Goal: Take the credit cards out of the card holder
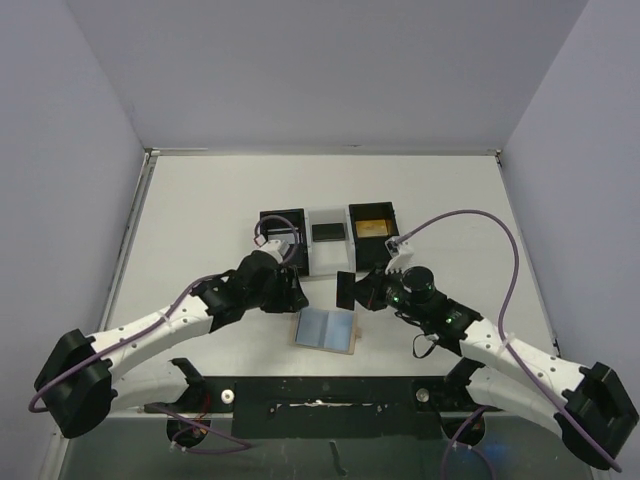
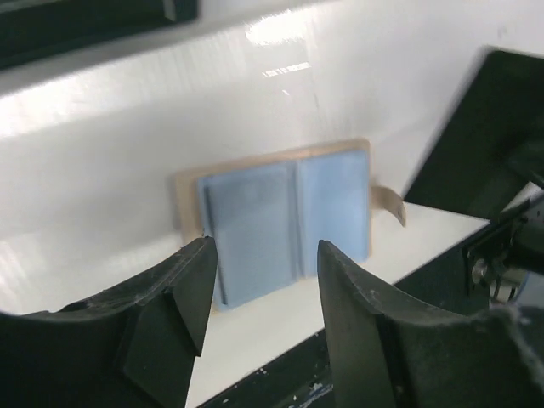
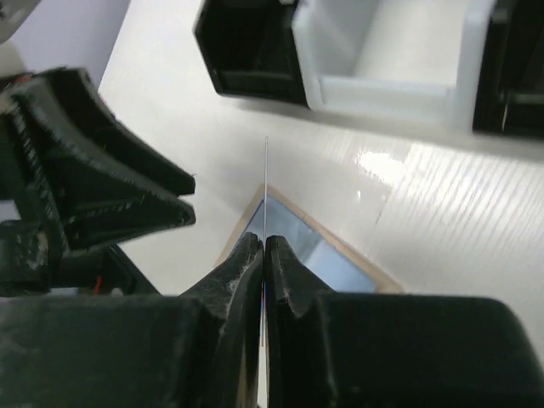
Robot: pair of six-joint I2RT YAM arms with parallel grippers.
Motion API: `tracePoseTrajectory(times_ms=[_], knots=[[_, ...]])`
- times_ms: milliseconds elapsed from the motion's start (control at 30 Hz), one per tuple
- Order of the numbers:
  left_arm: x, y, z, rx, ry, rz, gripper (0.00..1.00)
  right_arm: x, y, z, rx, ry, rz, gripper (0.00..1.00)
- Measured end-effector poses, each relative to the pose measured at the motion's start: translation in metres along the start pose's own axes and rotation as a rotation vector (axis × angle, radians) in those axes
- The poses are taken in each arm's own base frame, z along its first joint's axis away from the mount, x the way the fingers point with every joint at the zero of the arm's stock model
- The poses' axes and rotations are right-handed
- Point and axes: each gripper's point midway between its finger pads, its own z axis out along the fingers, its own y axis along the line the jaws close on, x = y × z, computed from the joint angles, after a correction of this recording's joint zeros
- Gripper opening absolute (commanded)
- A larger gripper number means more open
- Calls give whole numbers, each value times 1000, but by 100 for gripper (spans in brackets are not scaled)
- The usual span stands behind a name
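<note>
One card holder (image 1: 327, 328) lay open and flat near the counter's (image 1: 200, 220) near edge. My left fingers (image 2: 183, 280) stood spread above it. My right fingers (image 3: 242, 272) pinched a thin card (image 1: 347, 290), judged stiff and slick, by its edge.

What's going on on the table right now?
The card holder lies open and flat on the table, blue-grey panels up. The right pincer is shut on a thin dark card, held by the holder's far right corner, on the side toward the tray. The left pincer hangs over the holder with its jaws apart, gripping nothing.
</note>
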Motion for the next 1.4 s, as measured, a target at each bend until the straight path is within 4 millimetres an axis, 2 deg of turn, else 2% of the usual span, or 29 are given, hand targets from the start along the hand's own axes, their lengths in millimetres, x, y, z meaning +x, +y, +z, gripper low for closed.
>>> tracePoseTrajectory(times_ms=[200,400,500,633,800,1000,1133,1400], knots=[[-38,36,-18,-59,-92,-47,73,-31,25,-16,-36,-182,-439,0],[-78,84,-45,-134,-205,-117,78,-51,26,-16,17,-222,-841,0],[-97,112,-61,-186,-275,-143,80,-68,27,-12,70,-226,-977,0],[-111,133,-76,-237,-336,-136,82,-89,28,1,140,-201,-1106,0],[-112,137,-79,-251,-342,-103,82,-112,22,26,188,-141,-1187,0],[-113,138,-80,-253,-345,-97,82,-126,5,54,191,-66,-1221,0],[-114,139,-81,-262,-354,-95,82,-129,-2,72,168,-20,-1234,1],[-115,141,-82,-274,-360,-96,82,-123,-21,110,137,80,-1256,2]])
